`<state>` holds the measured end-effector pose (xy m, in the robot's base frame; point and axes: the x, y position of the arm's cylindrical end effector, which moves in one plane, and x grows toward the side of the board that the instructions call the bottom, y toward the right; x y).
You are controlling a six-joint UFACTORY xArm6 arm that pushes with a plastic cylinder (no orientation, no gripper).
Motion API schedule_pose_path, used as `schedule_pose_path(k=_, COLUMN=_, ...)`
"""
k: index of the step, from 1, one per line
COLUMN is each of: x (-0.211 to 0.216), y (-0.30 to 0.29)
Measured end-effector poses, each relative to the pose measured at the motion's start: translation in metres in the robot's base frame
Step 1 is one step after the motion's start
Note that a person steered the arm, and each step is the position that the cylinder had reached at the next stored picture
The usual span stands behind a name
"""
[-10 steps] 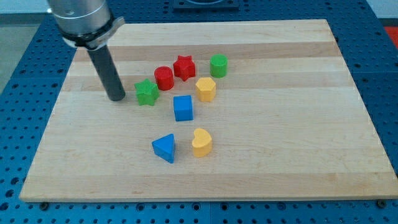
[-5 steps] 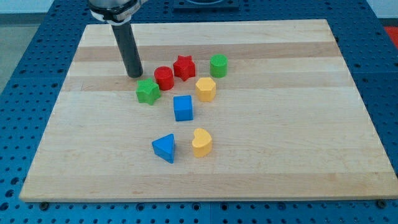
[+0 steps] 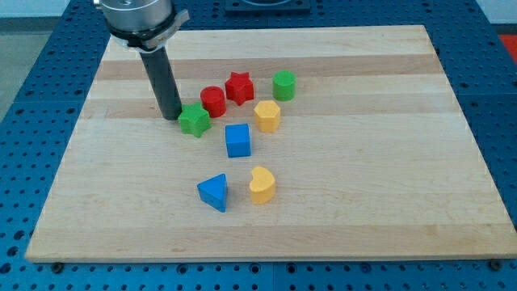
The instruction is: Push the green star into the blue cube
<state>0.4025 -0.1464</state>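
Camera view: my tip touches the green star from the view's left. I carry no jaws. The blue cube sits just beside the star, lower right

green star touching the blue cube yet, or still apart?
Apart. A strip of bare board shows between the green star and the blue cube. My tip sits against the star's left side in the view.

Bright, even overhead light fills the sharp picture. The pale wooden board shows no glare, and the coloured plastic blocks cast only faint, short shadows.
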Motion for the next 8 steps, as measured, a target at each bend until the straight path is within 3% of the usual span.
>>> schedule_pose_path(k=4, x=0.001, y=0.062)
schedule_pose_path(k=5, x=-0.001, y=0.051)
schedule_pose_path(k=7, x=-0.007, y=-0.043)
schedule_pose_path(k=8, x=0.041, y=-0.044)
